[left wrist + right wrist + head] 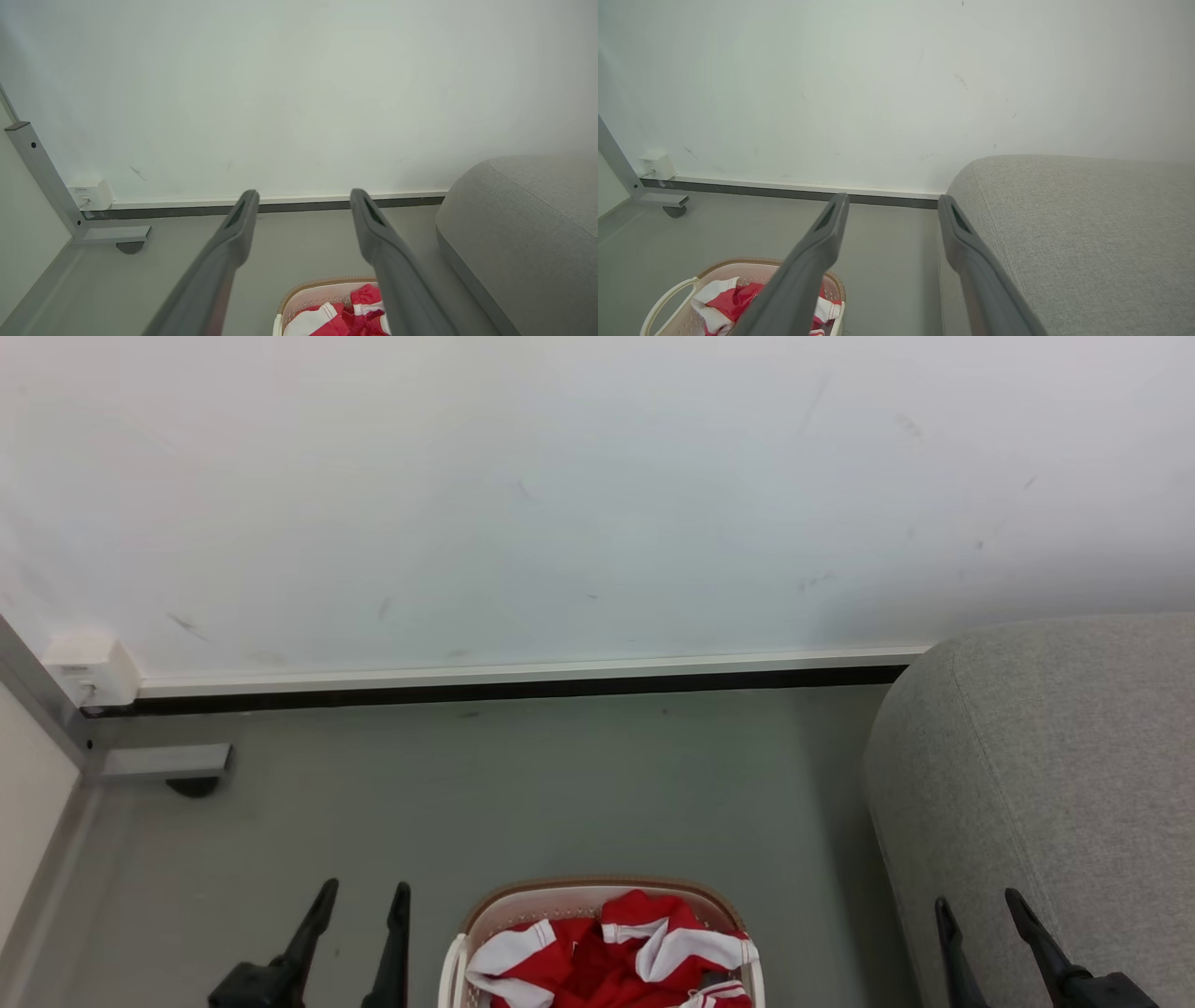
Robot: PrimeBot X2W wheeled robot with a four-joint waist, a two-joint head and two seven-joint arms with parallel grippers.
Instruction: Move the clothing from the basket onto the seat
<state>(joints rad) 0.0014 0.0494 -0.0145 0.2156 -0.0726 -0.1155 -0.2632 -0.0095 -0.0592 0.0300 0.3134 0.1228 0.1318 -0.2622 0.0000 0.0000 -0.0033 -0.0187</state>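
The left gripper [364, 896] and right gripper [978, 901] are spread wide and empty, with nothing picked up yet. The clothing [607, 957] lies in the basket [588, 884], near the seat [1055, 784]. Next, one arm probably has to dip down and pinch it.

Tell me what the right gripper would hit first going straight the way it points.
Probably the white wall ahead; the right gripper aims just past the seat, though depth is unclear.
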